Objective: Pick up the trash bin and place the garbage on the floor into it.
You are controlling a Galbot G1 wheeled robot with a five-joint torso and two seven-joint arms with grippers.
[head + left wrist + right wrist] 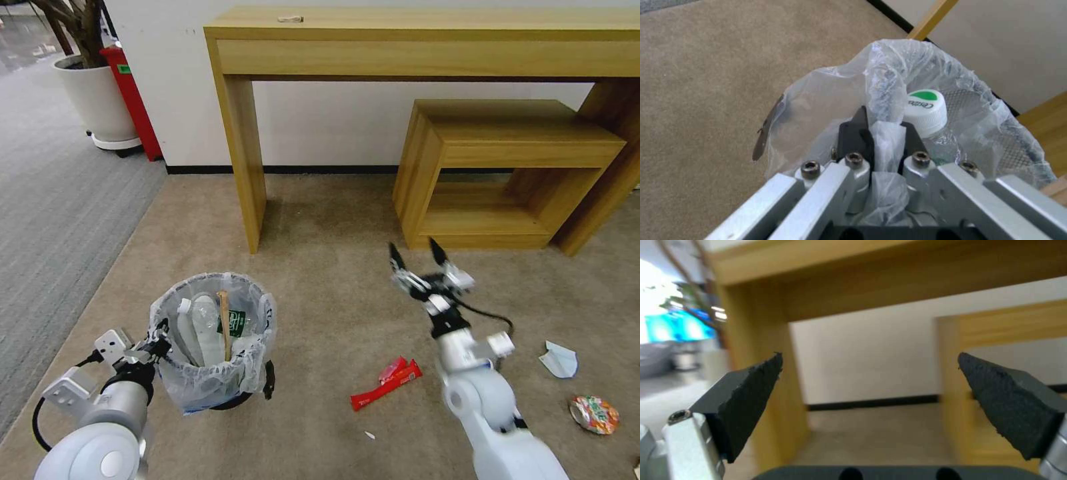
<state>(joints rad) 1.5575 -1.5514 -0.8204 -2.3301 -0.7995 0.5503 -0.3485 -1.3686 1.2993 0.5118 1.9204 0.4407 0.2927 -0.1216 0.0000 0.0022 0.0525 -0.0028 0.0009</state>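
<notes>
While the left gripper point(157, 347) clamps the trash bin point(213, 347) rim, the right gripper point(419, 257) hangs spread, red wrapper point(387, 385) at its seven o'clock

Likely an office or lobby corner: a wooden console desk point(427, 40) and matching low bench point(507, 167) against a white wall, beige carpet point(320, 280) meeting grey striped carpet point(60, 200), potted tree point(93, 87) upper left.
</notes>
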